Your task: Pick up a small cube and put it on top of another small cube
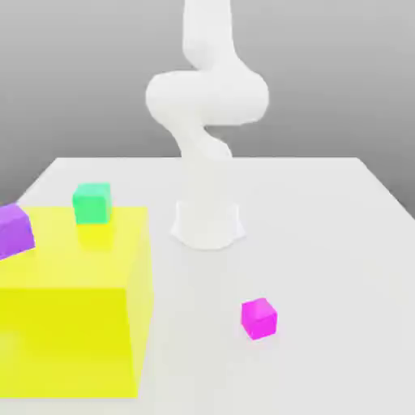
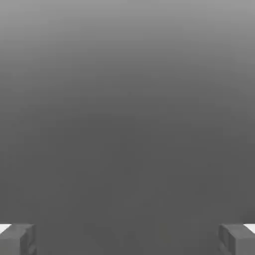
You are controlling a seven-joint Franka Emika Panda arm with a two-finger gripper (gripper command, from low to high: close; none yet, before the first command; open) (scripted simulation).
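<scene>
- Grey fingertips (image 2: 17,239) sit at opposite edges of the hand view, so the tool (image 2: 127,239) is spread wide with nothing between its jaws, facing blank grey background.
- White arm (image 1: 207,97) rises from its base at the back of the worktop (image 1: 324,243).
- The small cube (image 1: 258,318), bright magenta, rests alone on the worktop in front of the base, well apart from the big yellow block (image 1: 73,300).
- It looks rigid, matte and probably light; I would pinch two opposite flat faces, centred.
- A green cube (image 1: 91,203) sits on the block, with a violet cube (image 1: 14,229) at its edge on the exterior view's left.
</scene>
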